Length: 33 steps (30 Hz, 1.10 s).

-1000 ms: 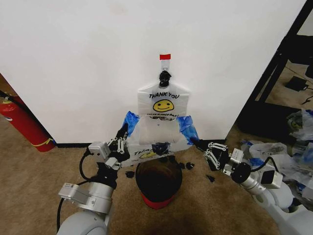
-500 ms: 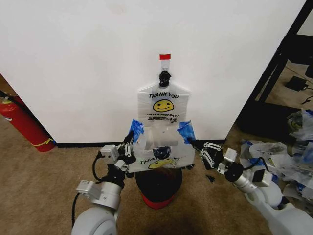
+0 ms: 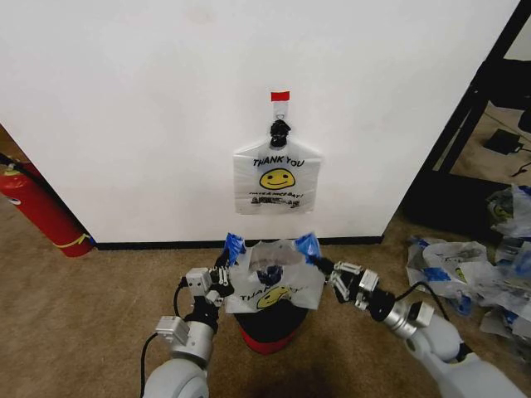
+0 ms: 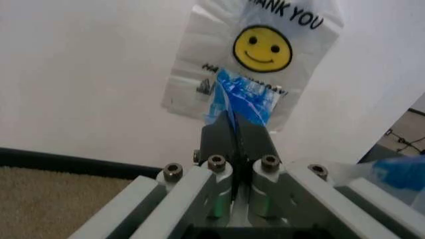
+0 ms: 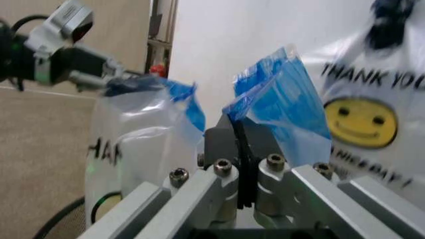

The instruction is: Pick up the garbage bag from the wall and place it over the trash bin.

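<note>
Two smiley bags, one garbage bag [image 3: 274, 282] over one trash bin [image 3: 267, 325], one bag on the wall [image 3: 276, 177], two grippers, left gripper [image 3: 224, 267], right gripper [image 3: 325, 269], one fire extinguisher [image 3: 37, 209]

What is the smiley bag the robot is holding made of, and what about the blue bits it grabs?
The garbage bag looks like thin, see-through white plastic; it crinkles and droops. The blue patches look like glossy tape, wrinkled where the left gripper and right gripper pinch them.
</note>
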### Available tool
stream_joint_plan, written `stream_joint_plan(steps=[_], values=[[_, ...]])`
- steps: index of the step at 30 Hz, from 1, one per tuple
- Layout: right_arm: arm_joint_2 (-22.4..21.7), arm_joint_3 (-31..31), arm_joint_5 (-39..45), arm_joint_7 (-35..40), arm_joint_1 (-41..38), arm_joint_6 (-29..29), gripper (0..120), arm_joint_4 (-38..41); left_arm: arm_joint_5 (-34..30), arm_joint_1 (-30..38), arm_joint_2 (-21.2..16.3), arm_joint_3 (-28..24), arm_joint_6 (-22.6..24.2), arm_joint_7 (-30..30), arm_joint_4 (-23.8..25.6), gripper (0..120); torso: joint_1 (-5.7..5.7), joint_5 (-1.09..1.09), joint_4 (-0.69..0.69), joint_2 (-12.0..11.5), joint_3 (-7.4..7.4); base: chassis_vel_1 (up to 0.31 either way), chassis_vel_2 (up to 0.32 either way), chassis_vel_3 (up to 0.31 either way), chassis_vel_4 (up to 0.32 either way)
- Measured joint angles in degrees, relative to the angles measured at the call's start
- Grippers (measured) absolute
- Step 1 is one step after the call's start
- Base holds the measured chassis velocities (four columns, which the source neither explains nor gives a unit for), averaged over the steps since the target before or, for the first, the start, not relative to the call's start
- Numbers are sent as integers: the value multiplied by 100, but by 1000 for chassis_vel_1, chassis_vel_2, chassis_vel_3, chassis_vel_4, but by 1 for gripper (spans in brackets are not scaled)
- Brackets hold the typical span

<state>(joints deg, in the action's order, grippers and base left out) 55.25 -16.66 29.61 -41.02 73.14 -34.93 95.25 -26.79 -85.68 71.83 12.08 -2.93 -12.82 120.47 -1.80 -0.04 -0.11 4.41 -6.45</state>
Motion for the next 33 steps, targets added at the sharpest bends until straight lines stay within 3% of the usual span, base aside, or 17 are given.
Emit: stream_joint_plan(steps=[9, 15, 20, 27, 33], values=[[227, 241, -373, -31, -165, -268, 0, -434, -101, 30, 26, 7, -268, 162, -340, 0, 0, -1, 3, 0, 0, 0, 0, 0, 0], [116, 321, -384, -912, -546, -235, 0, -662, 99, -28, -20, 0, -575, 348, -711, 0, 0, -1, 4, 0, 0, 0, 0, 0, 0], [79, 342, -187, -942, -913, -196, 0, -904, 215, 197, 1, 33, -808, 466, -944, 0, 0, -1, 3, 0, 0, 0, 0, 0, 0], [-10, 626, 150, -685, -960, -257, 0, -1053, 480, 84, -245, -8, -1351, 1095, -1068, 0, 0, 2, 3, 0, 0, 0, 0, 0, 0], [-410, 971, 656, -1211, -970, 31, 0, -828, 507, 27, -552, 25, -1717, 1643, -1101, 0, 0, -2, 3, 0, 0, 0, 0, 0, 0]])
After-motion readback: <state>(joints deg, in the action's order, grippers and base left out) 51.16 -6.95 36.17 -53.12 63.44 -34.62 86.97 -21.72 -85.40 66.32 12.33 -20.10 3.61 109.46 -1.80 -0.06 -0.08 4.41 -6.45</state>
